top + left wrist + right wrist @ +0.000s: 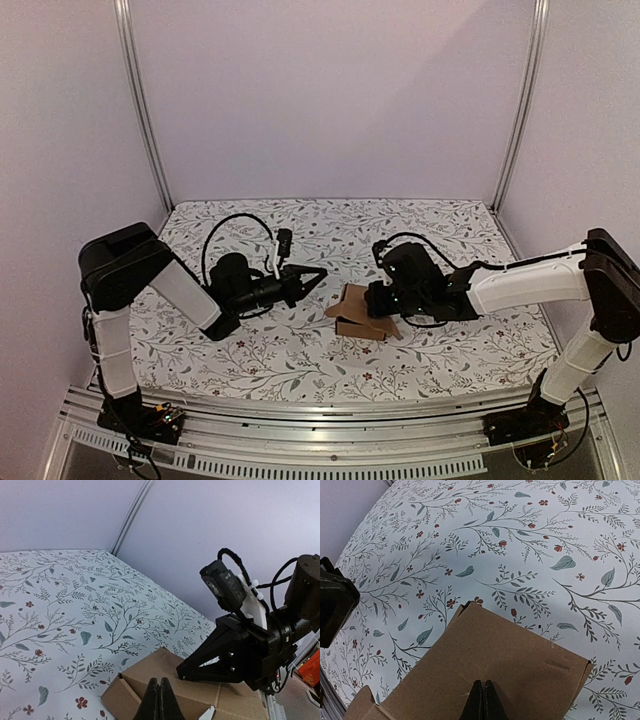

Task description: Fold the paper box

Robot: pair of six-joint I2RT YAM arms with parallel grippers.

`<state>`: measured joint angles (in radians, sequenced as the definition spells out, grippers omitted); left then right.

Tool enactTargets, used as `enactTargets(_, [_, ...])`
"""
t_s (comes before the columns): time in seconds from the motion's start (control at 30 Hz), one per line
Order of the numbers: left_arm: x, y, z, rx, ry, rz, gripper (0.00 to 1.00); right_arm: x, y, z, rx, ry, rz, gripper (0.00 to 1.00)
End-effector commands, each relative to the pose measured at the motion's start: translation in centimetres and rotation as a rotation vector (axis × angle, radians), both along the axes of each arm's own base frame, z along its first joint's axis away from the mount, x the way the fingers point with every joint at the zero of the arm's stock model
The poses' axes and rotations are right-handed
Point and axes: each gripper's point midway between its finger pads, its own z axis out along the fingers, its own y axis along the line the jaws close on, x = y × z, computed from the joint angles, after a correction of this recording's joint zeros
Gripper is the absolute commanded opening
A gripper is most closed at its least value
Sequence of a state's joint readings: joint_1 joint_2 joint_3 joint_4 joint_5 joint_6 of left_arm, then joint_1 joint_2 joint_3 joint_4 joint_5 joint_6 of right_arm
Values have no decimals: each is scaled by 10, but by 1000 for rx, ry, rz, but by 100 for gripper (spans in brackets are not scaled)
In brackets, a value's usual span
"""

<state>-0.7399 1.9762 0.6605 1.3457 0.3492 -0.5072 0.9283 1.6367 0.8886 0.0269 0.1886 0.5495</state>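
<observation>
Seen from above, the left gripper (pixel 320 272) is closed on nothing just beside the paper box (pixel 356 316) on the table (pixel 300 350), and the right gripper (pixel 373 300) touches the box; in the left wrist view its fingers (pixel 153 703) are together over the cardboard, and in the right wrist view the fingers (pixel 478 705) are together against the box's panel.

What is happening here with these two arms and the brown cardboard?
Two robot arms are folding a paper box on the flowered table. The right end effector is shut, its tip on the box's top panel. The left end effector, also shut, points at the box from the side and seems not to touch it.
</observation>
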Motion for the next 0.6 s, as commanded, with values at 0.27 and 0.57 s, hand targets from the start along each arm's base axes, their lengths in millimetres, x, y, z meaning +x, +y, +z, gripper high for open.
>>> enactTargets(0.27, [-18,-19,-67,134,455,-229,0,-23,-28,-38,-147,98,18,0])
enactTargets(0.57, [-28,-13,-80,236,533,-234,0,-23,-28,-37,-148,97,18,0])
